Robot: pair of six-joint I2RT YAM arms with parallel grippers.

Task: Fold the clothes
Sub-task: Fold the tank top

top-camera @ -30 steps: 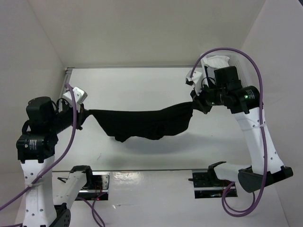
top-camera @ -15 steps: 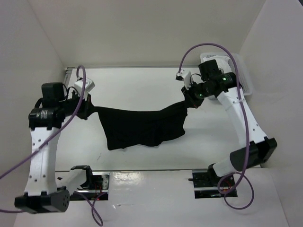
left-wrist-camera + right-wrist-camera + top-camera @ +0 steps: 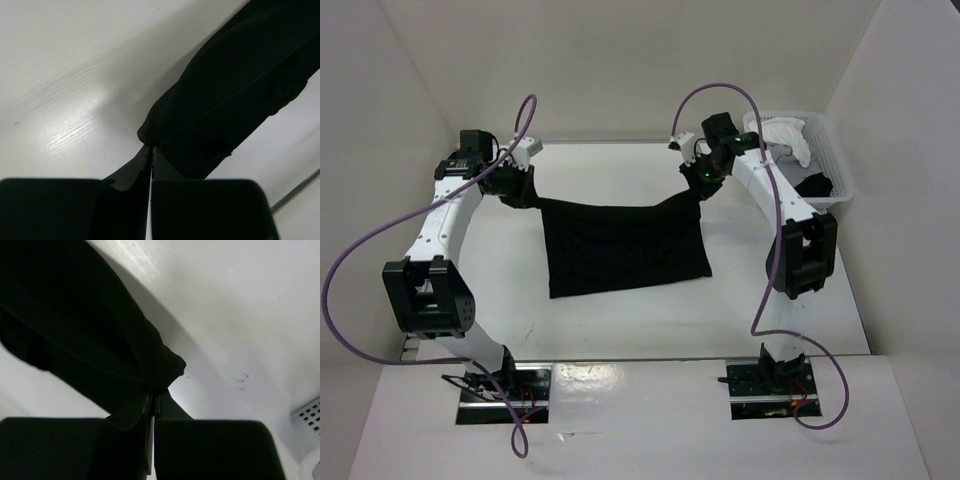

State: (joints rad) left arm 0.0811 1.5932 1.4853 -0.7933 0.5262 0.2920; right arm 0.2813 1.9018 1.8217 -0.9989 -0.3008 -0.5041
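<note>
Hanging by its upper corners between the two claws, the black top [image 3: 625, 250] spreads as a rough rectangle over the far middle of the table [image 3: 620, 325], its upper edge raised and sagging a little and its lower part lying flat on the surface. The left gripper [image 3: 525, 192] is clamped on the upper left corner, and its wrist view shows the jaws pressed together on a bunched fold of fabric. The right gripper [image 3: 698, 190] pinches the upper right corner in the same way. This looks like the spreading step before a first fold, with the garment stretched wide but not yet laid down. The next move likely calls for both arms to travel together, with even tension, so the held edge lands straight without wrinkling. A white basket [image 3: 840, 170] sits at the far right corner just beside the right arm, holding a white garment [image 3: 785, 130] and a dark cloth [image 3: 817, 186]. The right arm could brush it, and the purple cables [image 3: 715, 88] loop above both wrists
</note>
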